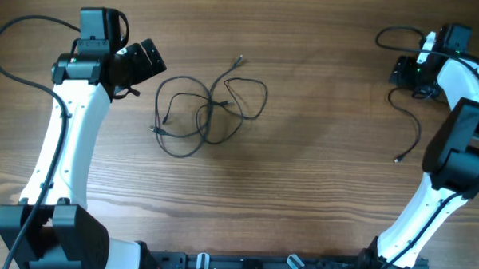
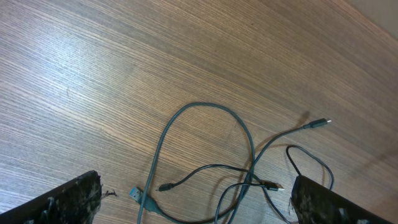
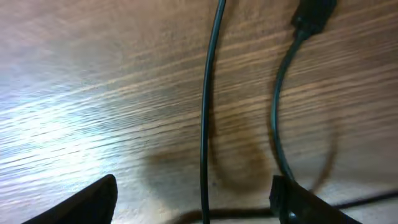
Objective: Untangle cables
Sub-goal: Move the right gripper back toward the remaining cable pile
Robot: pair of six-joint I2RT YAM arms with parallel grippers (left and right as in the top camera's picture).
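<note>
Cables [image 1: 211, 109] knotted left of centre; one lone cable [image 1: 416, 125] at far right.
Both grippers stand apart: the left gripper [image 2: 196, 186] upper left of the knot, the right gripper [image 3: 194, 186] astride a strand, unclamped. Closing on two crossed strands would likely tighten the knot or drag it across the table [image 1: 317, 193].

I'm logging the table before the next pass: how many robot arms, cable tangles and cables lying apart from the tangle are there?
robot arms: 2
tangled bunch of cables: 1
cable lying apart: 1
Total: 4
</note>
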